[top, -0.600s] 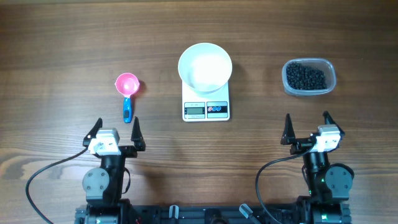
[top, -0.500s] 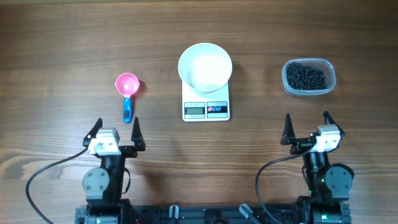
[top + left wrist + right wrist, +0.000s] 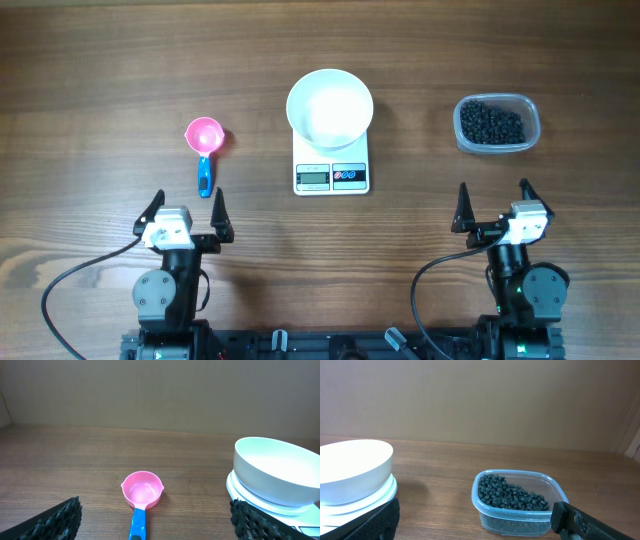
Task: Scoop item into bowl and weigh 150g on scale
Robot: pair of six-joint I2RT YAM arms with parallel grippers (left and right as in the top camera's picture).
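Observation:
A white bowl (image 3: 330, 108) stands empty on the white scale (image 3: 331, 177) at the table's middle; the bowl (image 3: 280, 476) also shows at the right of the left wrist view and the bowl (image 3: 352, 470) at the left of the right wrist view. The item (image 3: 491, 122), a heap of small black beads, fills a clear tub (image 3: 532, 127) at the right; the item (image 3: 512, 494) lies just ahead of my right gripper (image 3: 477, 525). My left gripper (image 3: 185, 211) is open near the front edge, with a pink scoop (image 3: 204, 136) just beyond it. My right gripper (image 3: 493, 204) is open and holds nothing.
The pink scoop (image 3: 142, 491) has a blue handle (image 3: 137, 524) that points back toward my left gripper (image 3: 155, 522). Black cables loop from both grippers back toward their own arms. Bare wooden table (image 3: 100, 80) lies to the far left and behind the scale.

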